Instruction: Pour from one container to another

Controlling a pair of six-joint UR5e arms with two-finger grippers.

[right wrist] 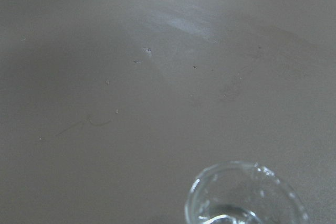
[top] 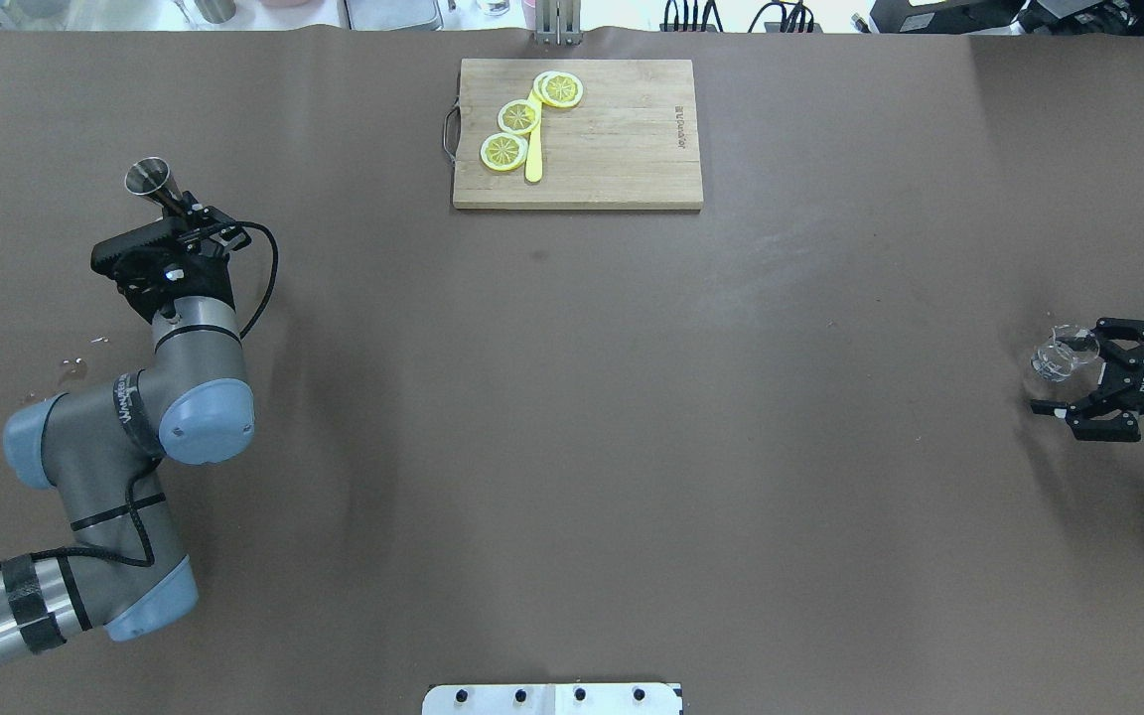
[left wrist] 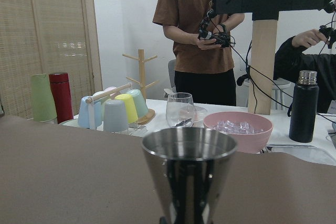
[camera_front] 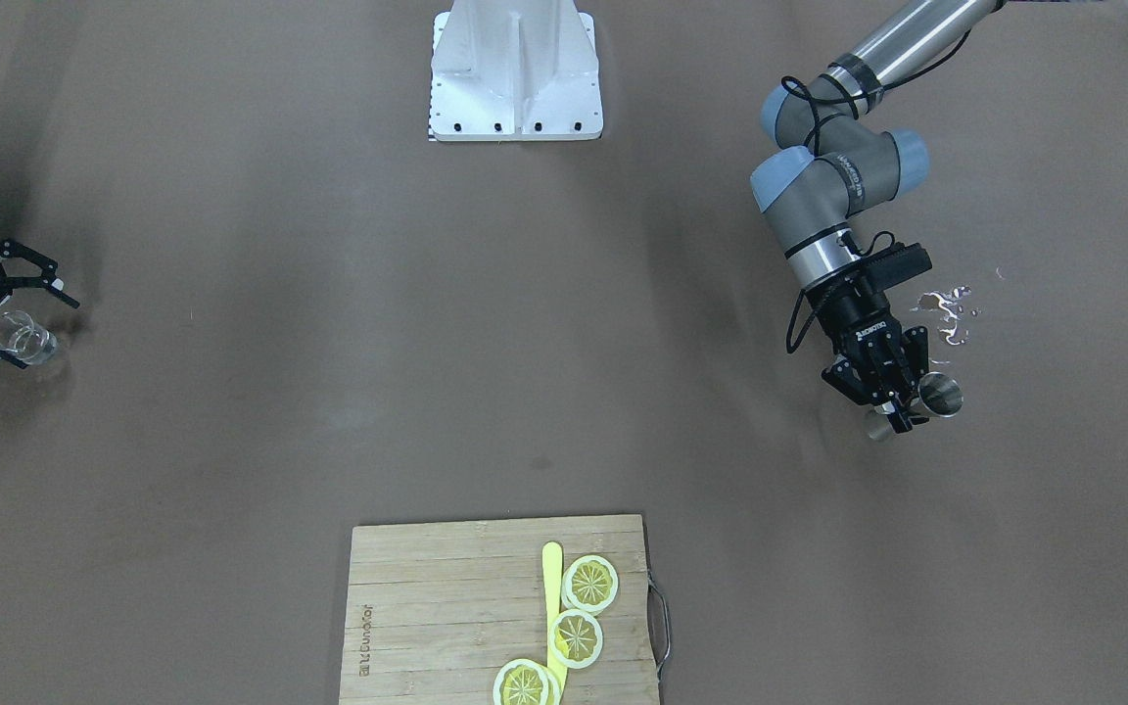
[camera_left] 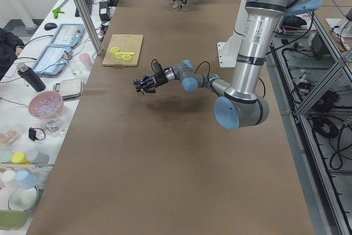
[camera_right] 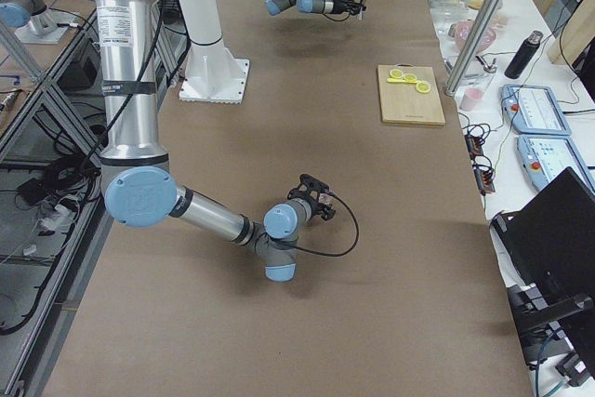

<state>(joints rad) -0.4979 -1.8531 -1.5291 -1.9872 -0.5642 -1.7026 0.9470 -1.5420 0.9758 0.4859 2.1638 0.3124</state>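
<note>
A steel jigger [top: 149,179] is held by its narrow waist in my left gripper [top: 190,214], which is shut on it over the table's left side. The front view shows that gripper [camera_front: 902,406] with the jigger [camera_front: 940,395] beside it, mouth open to the camera. In the left wrist view the jigger [left wrist: 189,169] fills the lower middle, upright. A clear glass [top: 1059,356] stands at the far right of the table. My right gripper [top: 1054,375] is open, its spread fingers on either side of the glass [camera_front: 23,338]. The glass rim [right wrist: 244,195] shows low in the right wrist view.
A wooden cutting board [top: 622,149] with lemon slices [top: 518,116] and a yellow knife [top: 533,159] lies at the far middle edge. Spilled drops [camera_front: 946,308] glint on the table near the left arm. The white robot base [camera_front: 515,73] stands at the near edge. People stand beyond the table.
</note>
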